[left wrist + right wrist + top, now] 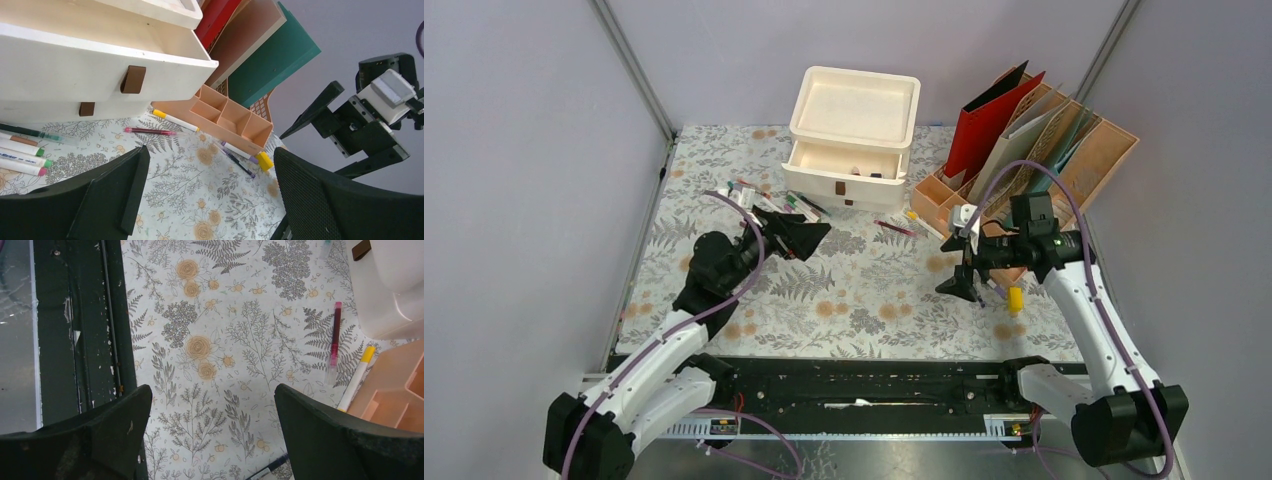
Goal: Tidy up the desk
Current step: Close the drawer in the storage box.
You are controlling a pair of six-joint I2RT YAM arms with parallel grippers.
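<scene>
The desk is covered in a fern-and-flower cloth. My left gripper hovers open over it beside a cluster of markers, nothing between its fingers. My right gripper stands open above bare cloth in front of the peach organizer. A red pen and a yellow-capped marker lie between the white drawer unit and the organizer. A purple marker, a dark pen and a yellow block lie near the organizer's front.
The drawer unit's upper drawer is pulled open with small items inside. Red, green and grey folders stand in the organizer. A black rail runs along the desk's near edge. Grey walls close in on three sides.
</scene>
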